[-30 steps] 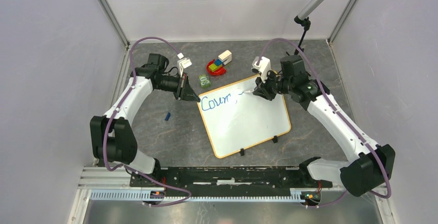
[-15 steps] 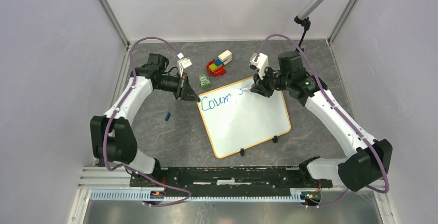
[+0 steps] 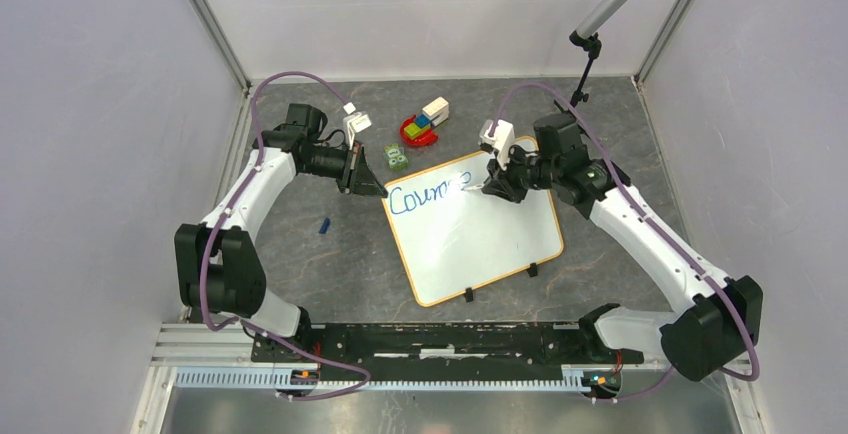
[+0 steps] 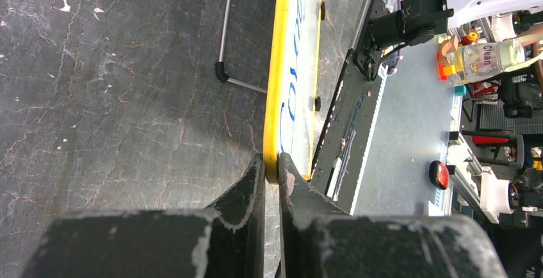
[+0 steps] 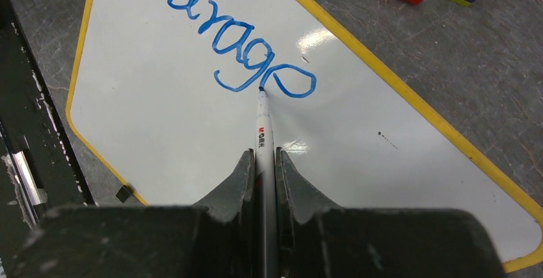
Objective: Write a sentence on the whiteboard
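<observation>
Whiteboard [image 3: 480, 244] position: propped up at a slope on the grey tabletop [image 3: 330, 264], its far edge raised, turned at an angle, between my two arms in the top view. I note two black clips [image 3: 468, 294] seated on the yellow rim of its nearest edge.

On the whiteboard, the sentence [image 5: 237, 60] consists of one blue handwritten word, reading "Courage". It runs along the far part of the board, starting at the far left corner.

My left claw [image 4: 271, 170] is narrow and clamped on the yellow rim at that far left corner. The wrist view shows one finger on each side of the edge.

My right claw [image 5: 262, 157] is closed on a white marker [image 5: 264, 124], which projects forward from between the fingers. The marker tip touches the board surface at the final "e". From above, this claw hangs over the far part of the board, just right of the word.

Other items:
- A small blue piece [image 3: 324, 225] lies on the tabletop left of the board, apart from it.
- A small green item [image 3: 396, 158] sits just beyond the far left corner, beside the left claw.
- A cluster of toy blocks [image 3: 422, 124] in red, green, blue and white sits farther back.
- A thin black stand [image 3: 586, 59] carrying a grey pole stands at the far right.
</observation>
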{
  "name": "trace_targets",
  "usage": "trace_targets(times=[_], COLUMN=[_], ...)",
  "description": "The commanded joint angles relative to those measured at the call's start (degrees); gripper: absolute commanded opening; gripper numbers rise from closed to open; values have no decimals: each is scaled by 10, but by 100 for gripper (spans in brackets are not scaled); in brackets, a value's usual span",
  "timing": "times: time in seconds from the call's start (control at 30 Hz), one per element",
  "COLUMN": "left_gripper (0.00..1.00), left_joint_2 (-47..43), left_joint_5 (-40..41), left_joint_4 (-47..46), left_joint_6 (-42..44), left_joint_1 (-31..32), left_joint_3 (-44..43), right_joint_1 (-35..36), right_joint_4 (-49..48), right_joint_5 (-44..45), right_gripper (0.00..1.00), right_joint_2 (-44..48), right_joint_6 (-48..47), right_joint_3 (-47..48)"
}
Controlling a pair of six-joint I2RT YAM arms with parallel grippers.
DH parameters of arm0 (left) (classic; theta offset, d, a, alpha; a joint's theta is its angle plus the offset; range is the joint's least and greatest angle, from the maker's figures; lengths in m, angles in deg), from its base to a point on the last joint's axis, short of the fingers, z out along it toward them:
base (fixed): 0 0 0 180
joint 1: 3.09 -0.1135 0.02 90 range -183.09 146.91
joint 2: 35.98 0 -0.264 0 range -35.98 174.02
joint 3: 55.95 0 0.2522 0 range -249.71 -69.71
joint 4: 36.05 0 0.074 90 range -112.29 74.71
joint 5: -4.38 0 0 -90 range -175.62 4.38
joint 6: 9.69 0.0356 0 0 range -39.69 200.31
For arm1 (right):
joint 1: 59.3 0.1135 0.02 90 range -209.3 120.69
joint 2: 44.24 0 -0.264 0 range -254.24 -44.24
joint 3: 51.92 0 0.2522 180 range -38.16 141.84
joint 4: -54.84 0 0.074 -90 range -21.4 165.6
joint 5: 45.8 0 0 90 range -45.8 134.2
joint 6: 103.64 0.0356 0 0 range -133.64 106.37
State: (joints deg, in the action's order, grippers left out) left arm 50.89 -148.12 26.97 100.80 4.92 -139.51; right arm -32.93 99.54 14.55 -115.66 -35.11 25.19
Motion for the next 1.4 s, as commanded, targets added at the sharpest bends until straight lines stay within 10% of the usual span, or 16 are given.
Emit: trace_targets(times=[0.0, 0.93, 1.37], left_gripper=[2, 3, 22], left_joint_2=[9, 6, 10], left_joint_5=[2, 4, 1], left_joint_4=[1, 1, 2], left_joint_6=[0, -4, -8], left_joint_1=[20, 19, 20], left_joint_3=[-6, -9, -11], right_joint_1=[-3, -31, -71], right_joint_4=[7, 91, 64], right_joint_5=[29, 24, 8], right_gripper=[0, 0, 0], right_joint_2=[16, 7, 13], right_joint_6=[-17, -45, -56], right_joint_3=[-10, 96, 57])
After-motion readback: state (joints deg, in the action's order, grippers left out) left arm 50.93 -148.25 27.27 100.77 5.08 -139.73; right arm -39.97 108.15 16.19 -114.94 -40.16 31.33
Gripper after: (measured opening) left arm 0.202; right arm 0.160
